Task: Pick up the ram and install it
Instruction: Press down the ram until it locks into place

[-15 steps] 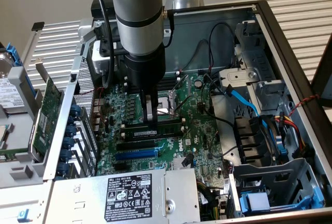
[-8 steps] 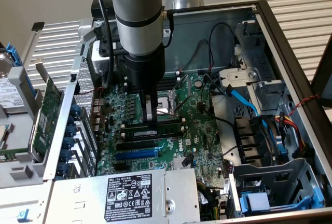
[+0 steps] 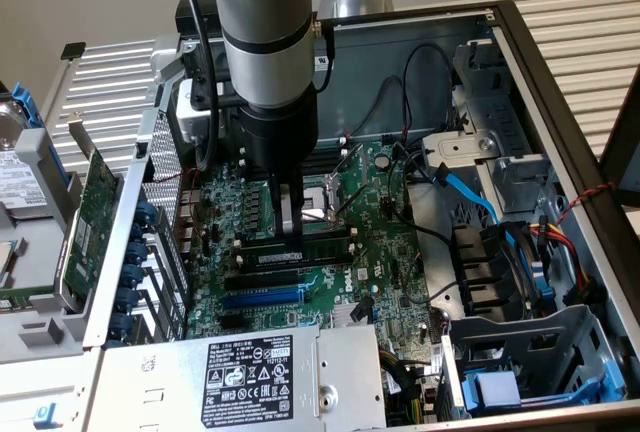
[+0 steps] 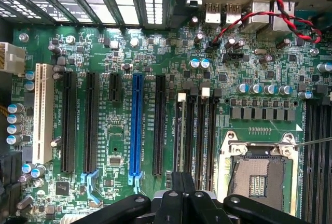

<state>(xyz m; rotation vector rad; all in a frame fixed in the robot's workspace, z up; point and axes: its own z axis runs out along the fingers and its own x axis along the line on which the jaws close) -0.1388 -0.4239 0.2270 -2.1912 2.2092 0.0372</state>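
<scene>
Closest to the exterior camera lies the grey power supply (image 3: 245, 377) with its black label, at the near edge of the open computer case (image 3: 560, 102); beyond it spreads the green motherboard (image 3: 390, 252). Over the black memory slots (image 3: 290, 252) near the board's middle, the gripper (image 3: 291, 224) stands with fingers together, pressing on the ram (image 3: 300, 249). Judging by this, seating is under way, calling for straight, even downward pressure.

Exterior view looks down from high; wrist view faces close onto the same motherboard (image 3: 330, 242).
</scene>
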